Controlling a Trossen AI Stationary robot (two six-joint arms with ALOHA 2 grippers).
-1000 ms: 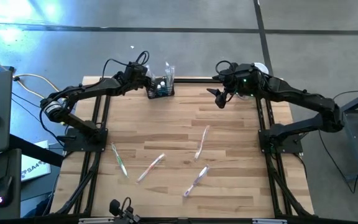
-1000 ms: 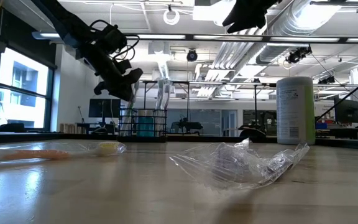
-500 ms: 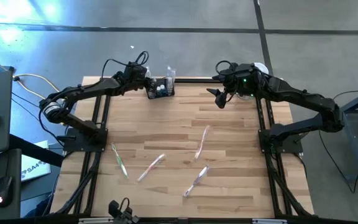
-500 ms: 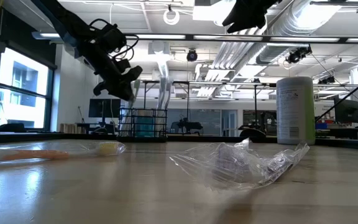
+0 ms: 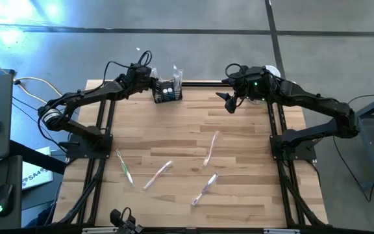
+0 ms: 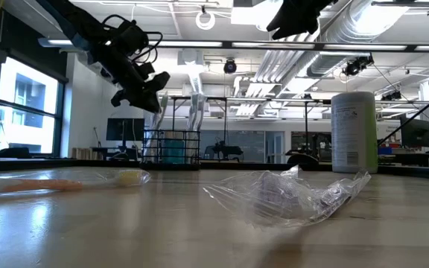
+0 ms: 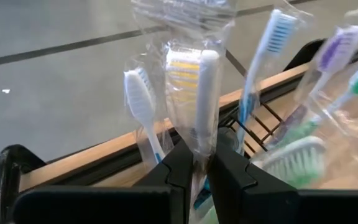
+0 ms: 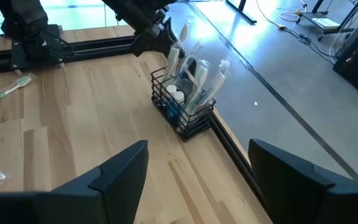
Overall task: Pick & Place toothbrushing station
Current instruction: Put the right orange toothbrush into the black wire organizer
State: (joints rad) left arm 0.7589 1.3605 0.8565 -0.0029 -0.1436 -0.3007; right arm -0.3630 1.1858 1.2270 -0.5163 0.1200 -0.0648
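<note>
One rack [image 5: 167, 93] hugs the table's [image 5: 239, 140] far edge.

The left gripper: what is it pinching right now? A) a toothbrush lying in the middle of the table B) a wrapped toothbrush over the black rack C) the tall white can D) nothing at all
B: the left gripper is shut on a wrapped toothbrush standing in the rack at the table's far edge.
</note>
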